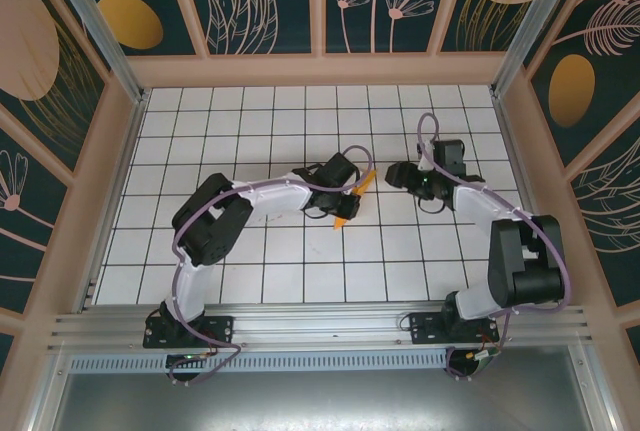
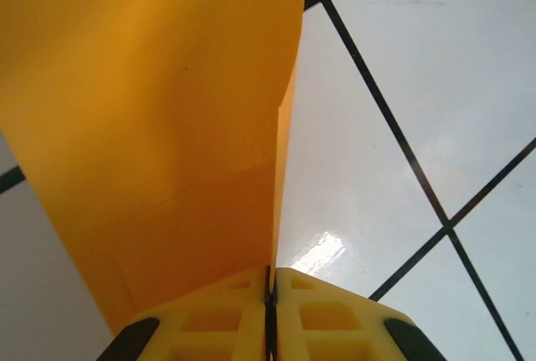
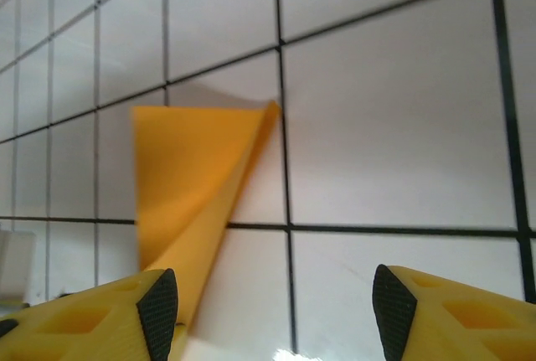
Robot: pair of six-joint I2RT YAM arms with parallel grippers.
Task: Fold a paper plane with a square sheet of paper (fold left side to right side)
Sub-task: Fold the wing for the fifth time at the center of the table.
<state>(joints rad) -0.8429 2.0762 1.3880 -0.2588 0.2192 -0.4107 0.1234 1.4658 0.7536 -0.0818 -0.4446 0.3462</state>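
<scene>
Bolted at the near rail [image 1: 320, 329], the two arms reach out over the worktop [image 1: 250, 111], a white tiled surface with black grid lines, fenced by dark panels painted with plants and orange ovals. Both arms bend inward so their tips come near each other around the middle of the tiles. The left arm [image 1: 215, 221] stretches to the right, and the right arm [image 1: 520, 261] folds back to the left. The paper [image 1: 344, 217], bright orange and already folded narrower, sits near the centre of the worktop under the left arm's tip, showing from above as a slim slanted strip. Seen from the right wrist, the paper [image 3: 193, 168] stands partly raised off the tiles, one flap curling over along a slanted fold and casting a shadow behind it. From the left wrist, the paper [image 2: 151, 110] rises as a broad orange wall with a sharp crease at its right edge. The left end effector [image 2: 270, 281] is clenched on the paper, its yellow fingers [image 2: 226, 319] pressed together with the creased edge caught in the seam. The right end effector [image 3: 276, 302] is released, its jaws wide apart over bare tile, just beside the paper's upper tip; whether they touch I cannot tell.
</scene>
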